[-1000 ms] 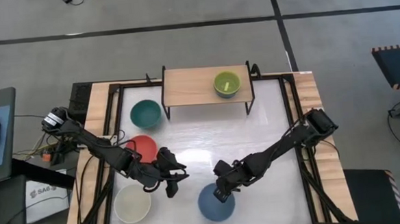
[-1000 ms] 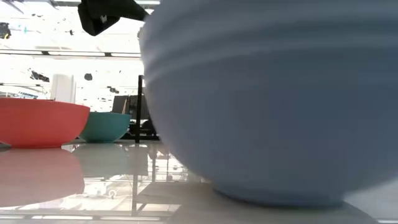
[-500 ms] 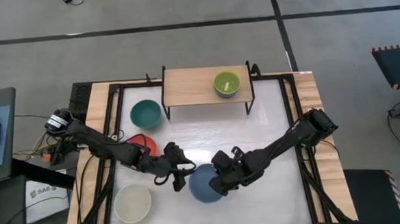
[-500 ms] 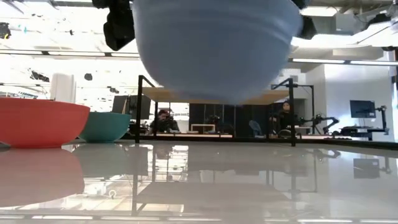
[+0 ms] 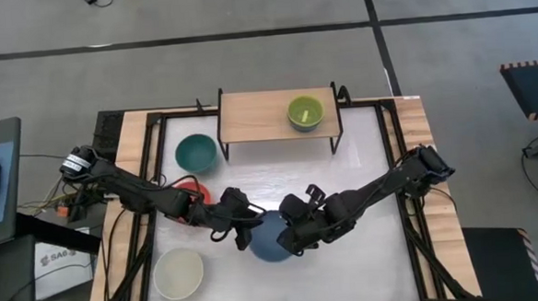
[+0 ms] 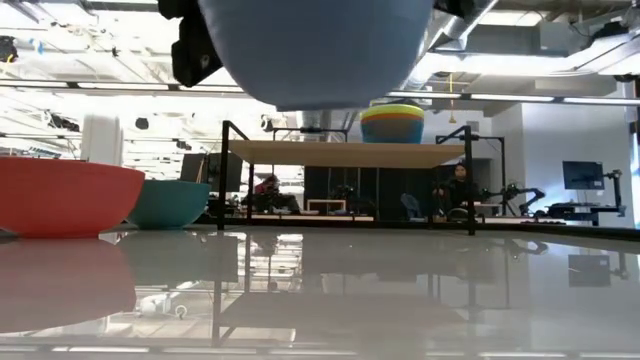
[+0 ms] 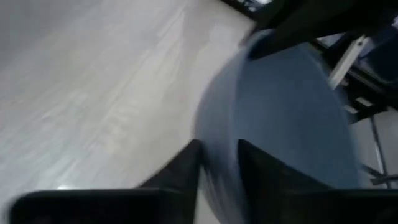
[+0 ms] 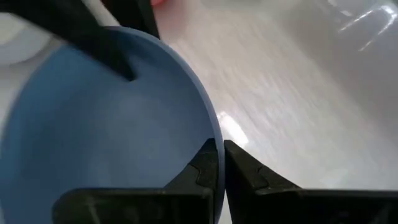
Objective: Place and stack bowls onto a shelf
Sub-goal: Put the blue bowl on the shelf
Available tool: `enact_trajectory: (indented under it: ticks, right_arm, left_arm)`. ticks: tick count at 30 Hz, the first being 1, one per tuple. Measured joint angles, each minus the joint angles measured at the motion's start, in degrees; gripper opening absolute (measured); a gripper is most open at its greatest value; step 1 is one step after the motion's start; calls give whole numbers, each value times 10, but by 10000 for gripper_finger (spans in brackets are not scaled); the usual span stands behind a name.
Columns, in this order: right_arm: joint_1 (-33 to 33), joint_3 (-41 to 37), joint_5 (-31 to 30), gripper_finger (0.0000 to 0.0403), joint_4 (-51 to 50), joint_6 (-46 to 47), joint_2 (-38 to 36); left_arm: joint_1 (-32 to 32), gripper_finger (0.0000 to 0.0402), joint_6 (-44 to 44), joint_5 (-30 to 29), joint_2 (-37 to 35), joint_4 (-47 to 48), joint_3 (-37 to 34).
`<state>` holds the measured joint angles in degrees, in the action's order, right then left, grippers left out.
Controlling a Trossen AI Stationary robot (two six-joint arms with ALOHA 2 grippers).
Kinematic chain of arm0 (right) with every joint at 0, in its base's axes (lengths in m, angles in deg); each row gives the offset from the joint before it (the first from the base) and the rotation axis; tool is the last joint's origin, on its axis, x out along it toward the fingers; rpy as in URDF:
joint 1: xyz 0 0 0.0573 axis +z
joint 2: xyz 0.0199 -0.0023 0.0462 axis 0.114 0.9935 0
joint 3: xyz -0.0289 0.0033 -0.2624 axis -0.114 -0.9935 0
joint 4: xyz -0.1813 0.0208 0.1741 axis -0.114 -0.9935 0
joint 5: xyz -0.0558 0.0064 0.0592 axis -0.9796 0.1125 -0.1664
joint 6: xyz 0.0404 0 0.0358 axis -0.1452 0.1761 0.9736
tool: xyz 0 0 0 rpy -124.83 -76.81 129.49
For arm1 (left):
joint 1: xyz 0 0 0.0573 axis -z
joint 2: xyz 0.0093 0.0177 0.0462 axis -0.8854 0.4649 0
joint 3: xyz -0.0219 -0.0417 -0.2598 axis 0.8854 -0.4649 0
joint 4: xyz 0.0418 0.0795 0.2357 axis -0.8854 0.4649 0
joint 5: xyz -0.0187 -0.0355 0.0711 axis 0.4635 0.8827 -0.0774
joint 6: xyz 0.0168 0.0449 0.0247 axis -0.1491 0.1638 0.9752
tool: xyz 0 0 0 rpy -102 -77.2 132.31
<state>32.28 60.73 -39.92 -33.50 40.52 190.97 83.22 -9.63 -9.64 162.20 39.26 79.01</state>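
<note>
The blue bowl [image 5: 269,243] hangs in the air between both grippers and shows high up in the low view as blue bowl [image 6: 315,45]. My left gripper [image 5: 246,227] is closing on its left rim, my right gripper [image 5: 295,234] is shut on its right rim. The light-wood shelf [image 5: 258,114] stands by the far edge on black legs. On it is a stack of small bowls [image 6: 392,123] with the lime green bowl [image 5: 305,112] on top. The teal bowl [image 5: 196,153], red bowl [image 5: 188,186] and white bowl [image 5: 179,272] rest on the table. My left gripper [image 7: 217,180] is closing on the blue bowl's rim [image 7: 214,146] on its left side, one finger inside and one outside. It comes slanting from the table's left. The bowl is lifted clear and roughly upright. My right gripper [image 8: 222,163] pinches the rim [image 8: 214,124] on the opposite, right side, one finger inside the hollow and one outside. It reaches in from the table's right, slanting down. The bowl hangs clear of the table between the two grippers.
My left arm crosses over part of the red bowl [image 6: 65,195]. The teal bowl [image 6: 170,203] sits just left of the shelf's [image 6: 340,152] left legs. The shelf's left and middle parts are bare; bare white tabletop [image 5: 344,174] lies between the bowl and the shelf.
My right gripper has lifted the blue bowl off the table near its near edge and carried it up, toward the far edge and a little left. My left gripper has moved right to the bowl and now has its left rim between its fingers.
</note>
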Motion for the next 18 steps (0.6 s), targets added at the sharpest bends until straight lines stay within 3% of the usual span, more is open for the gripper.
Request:
enact_trajectory:
  ticks: [3,10,18]
  right_arm:
    - [-3,25,20,59,13,6,0]
    - [-6,101,35,138,-8,-7,-1]
    - [-4,246,-23,218,-208,13,-3]
  left_arm:
    - [-2,15,8,-2,1,-2,0]
    - [-31,0,40,8,1,24,20]
    - [-137,0,89,18,1,234,133]
